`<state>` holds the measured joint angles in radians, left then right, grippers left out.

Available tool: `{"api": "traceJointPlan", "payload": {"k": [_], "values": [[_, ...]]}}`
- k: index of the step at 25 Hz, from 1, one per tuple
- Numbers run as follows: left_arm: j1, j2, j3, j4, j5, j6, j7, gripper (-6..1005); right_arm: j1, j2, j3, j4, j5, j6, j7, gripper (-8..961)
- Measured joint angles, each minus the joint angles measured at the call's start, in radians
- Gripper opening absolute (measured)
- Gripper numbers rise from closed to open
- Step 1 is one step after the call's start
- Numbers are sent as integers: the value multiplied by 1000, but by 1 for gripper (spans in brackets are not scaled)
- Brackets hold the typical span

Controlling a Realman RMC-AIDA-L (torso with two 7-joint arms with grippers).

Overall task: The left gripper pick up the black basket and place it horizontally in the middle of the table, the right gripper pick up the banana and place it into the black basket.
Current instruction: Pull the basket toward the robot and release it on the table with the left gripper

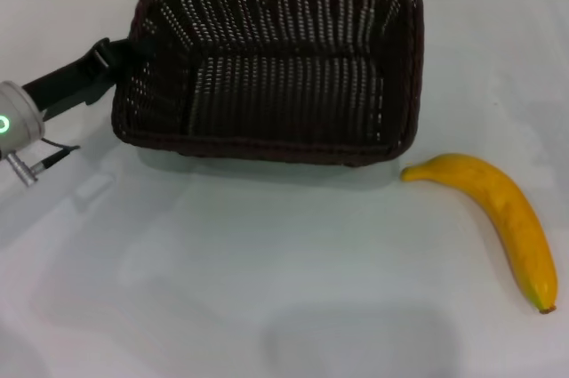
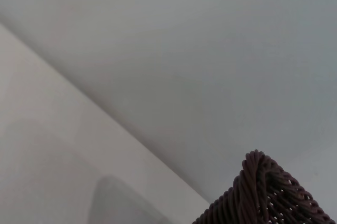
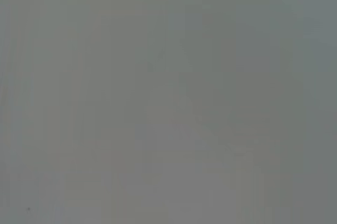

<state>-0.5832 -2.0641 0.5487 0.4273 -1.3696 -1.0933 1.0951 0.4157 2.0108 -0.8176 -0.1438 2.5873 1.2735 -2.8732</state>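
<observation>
**Basket in hand, banana untouched**

Head view: the left end effector (image 1: 123, 56) reaches in from the robot's left and meets the left short end of the black basket (image 1: 276, 71). Its black fingers appear clamped on the rim there, though the contact itself is dark against the wicker. The basket lies long side across, toward the far middle of the table (image 1: 267, 289), and looks tilted, its floor turned toward the camera. Whether it is fully set down, cannot tell. The banana (image 1: 498, 218) lies on the table near the basket's right front corner, apart from it. Right end effector not in view.

Judgement: first step under way or nearly done; release and the whole banana step remain.

Left wrist view: only a braided corner of the black basket (image 2: 268, 197) against pale table; adds closeness to the rim, no fingers visible.

Right wrist view: blank grey; no banana, no basket.
</observation>
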Motion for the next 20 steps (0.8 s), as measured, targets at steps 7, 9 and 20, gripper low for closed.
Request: {"api": "traceJointPlan", "payload": {"k": [7, 9, 20], "values": [[36, -10, 2, -8, -60, -12, -5, 252, 0, -3, 0, -2, 0, 0, -13, 869], [37, -11, 3, -15, -62, -22, -4, 256, 0, -3, 0, -2, 0, 0, -13, 869], [43, -6, -3, -7, -63, -50, 8, 396, 0, 2, 0, -1, 0, 0, -14, 869]]}}
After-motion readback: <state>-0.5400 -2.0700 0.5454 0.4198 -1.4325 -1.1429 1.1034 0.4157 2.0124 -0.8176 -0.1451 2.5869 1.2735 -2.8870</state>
